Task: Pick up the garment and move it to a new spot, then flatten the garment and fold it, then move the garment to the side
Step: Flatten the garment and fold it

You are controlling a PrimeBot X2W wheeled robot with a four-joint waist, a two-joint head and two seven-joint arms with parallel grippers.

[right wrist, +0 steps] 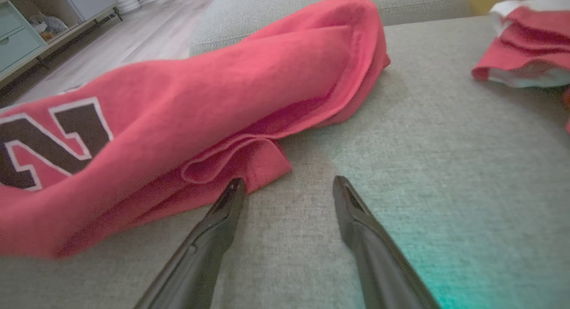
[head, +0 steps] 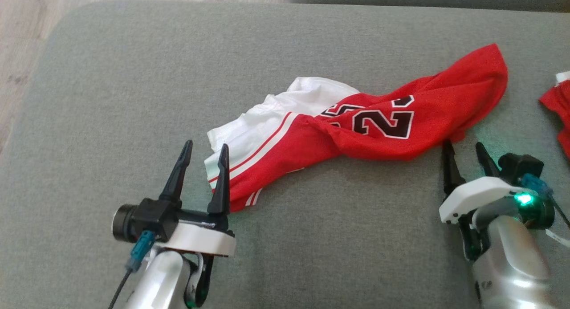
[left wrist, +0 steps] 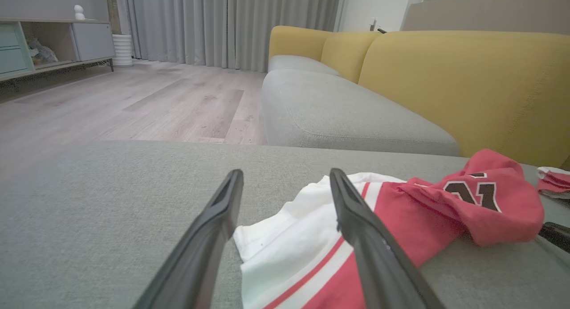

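1. Grip state first: both claws stand wide and hold nothing. My left claw point(head: 206, 144) and my right claw point(head: 462, 143) are low over the grey cushion point(head: 133, 77), one at each end of the garment point(head: 369, 131).
2. At the left claw, the white hem corner lies between the fingers and past the inner finger, very close. I judge I should go down and a little forward, so that the cloth comes well inside before I close.
3. At the right claw, a small red fold lies just at the tip of the finger nearer to the garment. The rest lies ahead and toward the other claw. I would shift a little to that side first.
4. Farther ahead, the garment is twisted in the middle, so I should lift both ends together and slowly.
5. Beyond the right claw, on its outer side, a second red cloth point(head: 559, 108) lies apart. I must not catch it.
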